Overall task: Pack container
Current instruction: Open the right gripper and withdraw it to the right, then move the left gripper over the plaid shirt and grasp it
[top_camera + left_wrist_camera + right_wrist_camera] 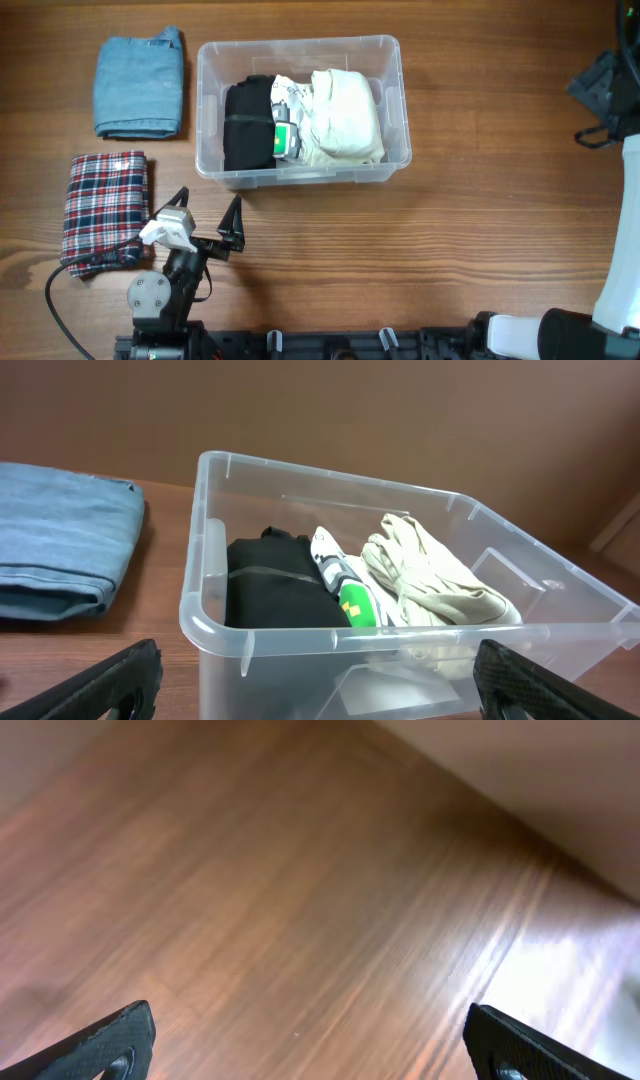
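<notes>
The container (pixel 300 43) sits at 12 o'clock on the table (pixel 480 220), with a black garment (pixel 247 125) and a cream garment (pixel 345 110) inside. The left gripper (pixel 207 208), at the container's 7 o'clock, gapes wide and empty. The right gripper (pixel 312 1038) is likewise spread, holding nothing.

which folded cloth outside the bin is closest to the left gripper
The red plaid one, right beside the left gripper; the blue denim one lies farther off.

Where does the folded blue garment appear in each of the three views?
Overhead: blue garment at top left, left of the container.
Left wrist: blue garment at left edge, also left of the container.
Right wrist: not in it.
Shared landmark: the container.
</notes>
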Controlling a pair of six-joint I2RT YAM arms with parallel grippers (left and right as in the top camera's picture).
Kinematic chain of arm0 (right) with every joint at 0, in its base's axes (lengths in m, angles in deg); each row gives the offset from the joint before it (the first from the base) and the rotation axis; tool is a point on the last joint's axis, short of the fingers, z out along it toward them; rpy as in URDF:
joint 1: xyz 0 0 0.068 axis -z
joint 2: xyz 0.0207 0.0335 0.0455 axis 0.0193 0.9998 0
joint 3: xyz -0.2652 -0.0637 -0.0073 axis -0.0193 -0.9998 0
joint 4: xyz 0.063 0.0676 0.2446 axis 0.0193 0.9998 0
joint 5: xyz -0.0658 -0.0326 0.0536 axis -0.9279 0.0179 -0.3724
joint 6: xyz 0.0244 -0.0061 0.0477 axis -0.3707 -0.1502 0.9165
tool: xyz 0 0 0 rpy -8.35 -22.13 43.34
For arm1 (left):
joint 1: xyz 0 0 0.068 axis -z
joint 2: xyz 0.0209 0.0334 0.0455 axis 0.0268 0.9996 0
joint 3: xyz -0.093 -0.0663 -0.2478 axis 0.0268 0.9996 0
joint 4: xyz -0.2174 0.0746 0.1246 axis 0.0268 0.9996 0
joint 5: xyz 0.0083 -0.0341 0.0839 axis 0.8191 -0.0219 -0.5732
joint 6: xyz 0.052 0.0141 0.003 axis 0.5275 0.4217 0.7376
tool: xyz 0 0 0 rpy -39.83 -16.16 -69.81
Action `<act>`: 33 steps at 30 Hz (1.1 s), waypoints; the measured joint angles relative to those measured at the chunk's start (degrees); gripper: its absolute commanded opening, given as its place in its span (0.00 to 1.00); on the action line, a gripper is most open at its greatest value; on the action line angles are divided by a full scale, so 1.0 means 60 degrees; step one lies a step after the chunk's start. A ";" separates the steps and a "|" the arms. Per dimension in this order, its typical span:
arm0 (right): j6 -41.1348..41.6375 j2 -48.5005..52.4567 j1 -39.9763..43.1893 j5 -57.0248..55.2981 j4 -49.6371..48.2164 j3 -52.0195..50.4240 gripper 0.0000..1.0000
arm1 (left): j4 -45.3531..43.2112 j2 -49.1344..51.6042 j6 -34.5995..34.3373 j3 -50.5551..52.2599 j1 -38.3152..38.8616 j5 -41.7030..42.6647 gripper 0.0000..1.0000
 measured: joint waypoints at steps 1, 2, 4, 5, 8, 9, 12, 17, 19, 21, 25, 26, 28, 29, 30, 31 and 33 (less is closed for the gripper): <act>0.0157 0.0000 0.0124 0.0000 -0.0018 -0.0361 1.00 | 0.0000 0.0000 0.0000 0.0000 0.0000 0.0000 1.00; 0.0215 0.0000 0.0157 0.0004 -0.0062 -0.0539 1.00 | 0.0000 0.0000 0.0000 0.0000 0.0000 0.0000 1.00; 0.0342 0.0000 0.0164 0.0004 -0.0270 -0.0976 1.00 | 0.0000 0.0000 0.0000 0.0000 0.0000 0.0000 1.00; 0.0357 0.0004 0.0160 0.0015 -0.0328 -0.1133 1.00 | 0.0004 0.0000 0.0000 0.0000 0.0000 0.0000 1.00; 0.0390 0.0029 0.0164 0.0259 -0.0484 -0.1290 1.00 | 0.0000 0.0000 0.0000 0.0000 0.0000 0.0000 1.00; 0.0393 0.0029 0.0160 0.0401 -0.0557 -0.1293 1.00 | 0.0000 0.0000 0.0000 0.0000 0.0000 0.0000 1.00; 0.0393 0.0036 0.0160 0.0849 -0.0710 -0.1293 1.00 | 0.0000 0.0000 0.0000 0.0000 0.0000 0.0000 1.00; 0.0426 0.0036 0.0160 0.1162 -0.0718 -0.1297 1.00 | 0.0000 0.0000 0.0000 0.0000 0.0000 0.0000 1.00; 0.0426 0.0036 0.0160 0.1202 -0.0718 -0.1293 1.00 | 0.0000 0.0000 0.0000 0.0000 0.0000 0.0000 1.00; 0.0426 0.0036 0.0160 0.1228 -0.0714 -0.1297 1.00 | 0.0000 0.0000 0.0000 0.0000 0.0000 0.0000 1.00; 0.0426 0.0036 0.0160 0.1231 -0.0718 -0.1297 1.00 | -0.0401 0.0004 -0.0022 0.0036 0.0000 0.0171 1.00; 0.0426 0.0036 0.0160 0.1242 -0.0714 -0.1297 1.00 | -0.1042 0.0029 -0.0076 0.0058 0.0000 0.0426 1.00; 0.0426 0.0036 0.0160 0.1260 -0.0736 -0.1297 1.00 | -0.2794 0.0036 -0.0157 0.0051 0.0000 0.1217 1.00; 0.0426 0.0036 0.0160 0.1264 -0.0732 -0.1297 1.00 | -0.3985 0.0033 -0.0182 -0.0066 0.0000 0.1767 1.00; 0.0426 0.0036 0.0164 0.1264 -0.0739 -0.1297 1.00 | -0.4040 0.0025 -0.0189 -0.0186 0.0000 0.1858 1.00; 0.0426 0.0036 0.0164 0.1264 -0.0736 -0.1297 1.00 | -0.3836 0.0040 -0.0193 -0.0459 0.0000 0.1934 1.00; 0.0426 0.0036 0.0164 0.1264 -0.0739 -0.1297 1.00 | -0.2787 0.0182 -0.0087 -0.1545 0.0000 0.2000 1.00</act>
